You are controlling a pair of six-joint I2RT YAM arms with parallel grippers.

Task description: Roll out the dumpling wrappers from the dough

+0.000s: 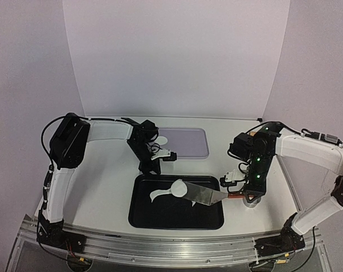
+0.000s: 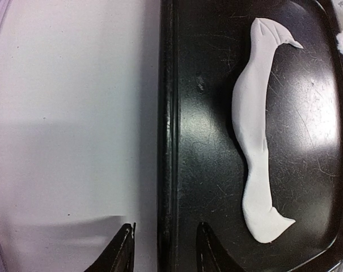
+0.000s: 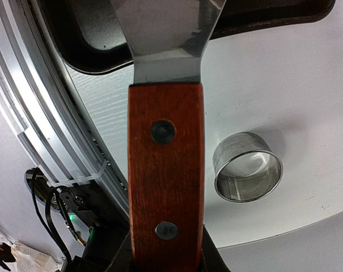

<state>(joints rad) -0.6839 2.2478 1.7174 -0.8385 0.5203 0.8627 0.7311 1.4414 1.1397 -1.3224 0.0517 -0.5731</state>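
Observation:
A crescent-shaped leftover of white dough [image 1: 159, 195] lies in the black tray [image 1: 160, 218]; it also shows in the left wrist view [image 2: 255, 136]. One round white wrapper [image 1: 178, 187] sits at the tip of a metal spatula blade [image 1: 202, 194] over the tray. My right gripper [image 1: 234, 196] is shut on the spatula's wooden handle [image 3: 165, 170]. My left gripper [image 1: 147, 168] is open and empty, its fingers [image 2: 123, 249] astride the tray's far left rim [image 2: 168, 113], apart from the dough.
A small metal ring [image 3: 248, 167] stands on the white table right of the tray, beside the spatula handle. A lavender mat [image 1: 187, 141] lies behind the tray. The table's front rail [image 3: 41, 124] runs close to the right wrist.

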